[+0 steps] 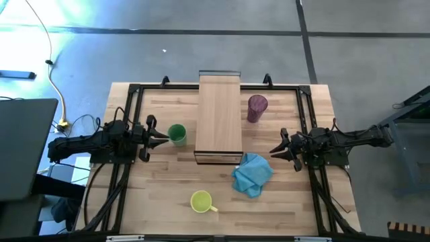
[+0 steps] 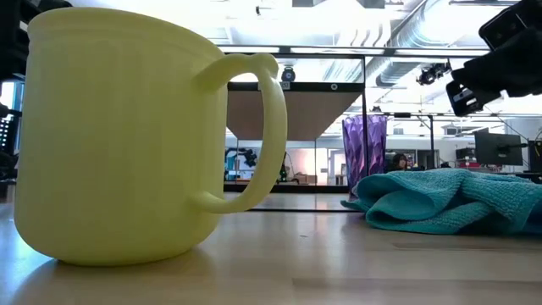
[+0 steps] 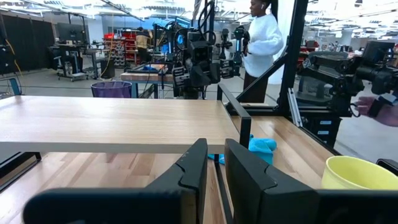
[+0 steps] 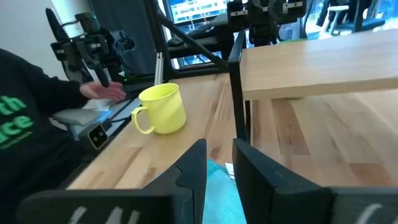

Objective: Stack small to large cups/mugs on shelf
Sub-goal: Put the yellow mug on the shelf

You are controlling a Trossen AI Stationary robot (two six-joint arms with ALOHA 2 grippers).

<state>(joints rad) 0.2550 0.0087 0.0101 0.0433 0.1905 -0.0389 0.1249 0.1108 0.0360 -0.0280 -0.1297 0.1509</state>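
The light-wood shelf [image 1: 219, 117] stands on its dark frame mid-table. The green cup [image 1: 177, 134] stands on its base left of the shelf. The purple tumbler [image 1: 256, 107] stands right of it and also shows in the low view [image 2: 364, 157]. The yellow mug [image 1: 201, 202] stands near the front edge; the right wrist view [image 4: 163, 109] shows its handle. My left gripper [image 1: 165, 139] is slightly open and empty, its tips just left of the green cup. My right gripper [image 1: 273, 150] is slightly open and empty, right of the shelf's near end, above the blue cloth's far edge.
A crumpled blue cloth [image 1: 252, 173] lies at the shelf's near right corner. A dark frame [image 1: 134, 91] runs round the table's edges. A person in white [image 3: 264, 43] stands beyond the table, and a person's hand [image 4: 102, 90] shows by its edge.
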